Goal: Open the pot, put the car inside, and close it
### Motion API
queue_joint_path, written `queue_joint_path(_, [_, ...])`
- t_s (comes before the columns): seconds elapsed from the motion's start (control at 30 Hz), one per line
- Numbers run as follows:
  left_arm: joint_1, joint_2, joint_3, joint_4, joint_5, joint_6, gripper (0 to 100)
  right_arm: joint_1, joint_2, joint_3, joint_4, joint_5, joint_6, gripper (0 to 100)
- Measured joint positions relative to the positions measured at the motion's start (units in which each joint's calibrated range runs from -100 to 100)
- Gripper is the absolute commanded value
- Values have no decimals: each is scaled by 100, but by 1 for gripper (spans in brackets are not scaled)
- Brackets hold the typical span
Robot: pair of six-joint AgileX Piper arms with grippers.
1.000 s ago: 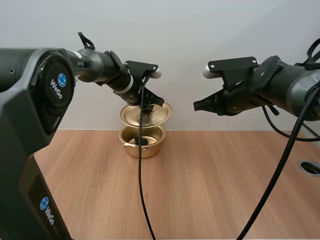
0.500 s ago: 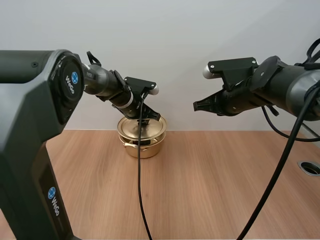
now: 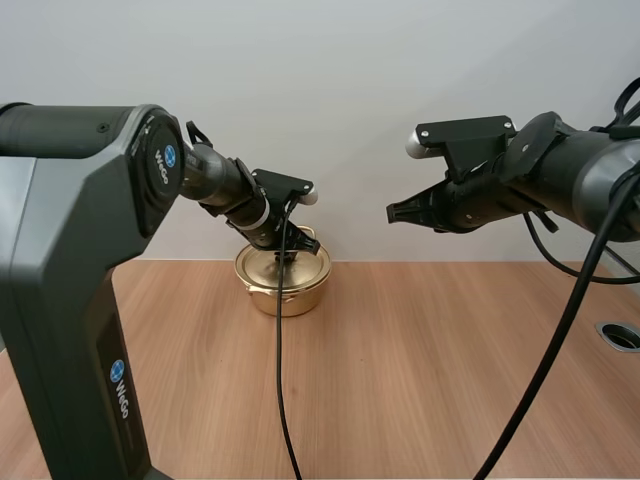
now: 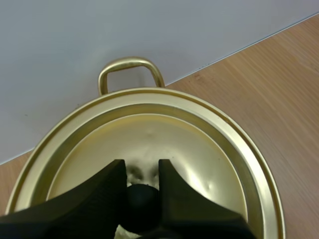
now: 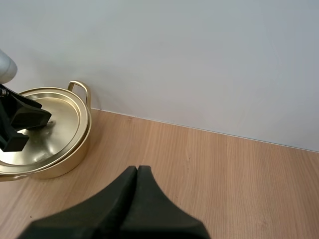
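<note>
- High view: the pot (image 3: 285, 290) stands at the far edge of the table (image 3: 420, 380), close to the wall; the lid (image 3: 270, 263) sits on it; the left gripper (image 3: 292, 247) is down at the lid's centre; the right gripper (image 3: 393, 212) hangs in the air well apart from the pot, fingers pressed together on nothing; a round opening (image 3: 620, 335) in the table lies far to the right, clear of the work.
- Left wrist view: the left gripper's two fingers (image 4: 112, 181) flank the black knob (image 4: 142, 201) of the lid and pinch it between them; the lid looks level and seated on the rim; one pot handle (image 4: 130, 69) shows beyond it, toward the wall.
- Right wrist view: the right gripper's fingers lie together as one dark wedge over bare table; the pot is off to one side with the left gripper over its lid; nothing lies between.
- Step in hand, as judged: closing the pot; the lid hides the contents, so the car's presence inside cannot be confirmed.
- Next move, as judged: release the knob, then lift the left arm straight up; a sideways pull could drag the lid off its seat.
- Obstructions: none near the pot; the wall behind limits rearward withdrawal.
</note>
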Motion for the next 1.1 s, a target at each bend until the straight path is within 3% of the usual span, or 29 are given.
queue_joint_path(0.07, [0, -14, 0, 0, 0, 10, 71, 0, 0, 0, 11, 0, 0, 0])
queue_joint_path(0.17, [13, -153, 0, 44, 26, -2, 68, 0, 0, 0, 36, 0, 13, 0])
queue_joint_path(0.2, [13, -232, 0, 44, 65, -2, 62, 0, 0, 0, 36, 0, 34, 0])
queue_joint_path(0.23, [13, -289, 0, 44, 65, -2, 49, 0, 0, 0, 81, -35, 67, 0])
queue_joint_path(0.3, [44, -595, -28, 55, 102, -51, 12, 0, 0, 0, 136, -35, 73, 0])
queue_joint_path(0.33, [71, -765, -28, 55, 181, -94, 0, 0, 0, 0, 168, -17, 73, 0])
queue_joint_path(0.67, [433, -2656, -28, 157, 2071, -649, 0, 18, -523, 0, 548, -136, 281, 0])
queue_joint_path(0.93, [433, -4160, 377, -69, 2947, -1548, 0, 186, -1568, 389, 840, -901, 281, 0])
queue_joint_path(1.1, [252, -5111, 1335, 379, 2089, -2229, 0, 186, -2272, 1319, 1051, -2077, 79, 0])
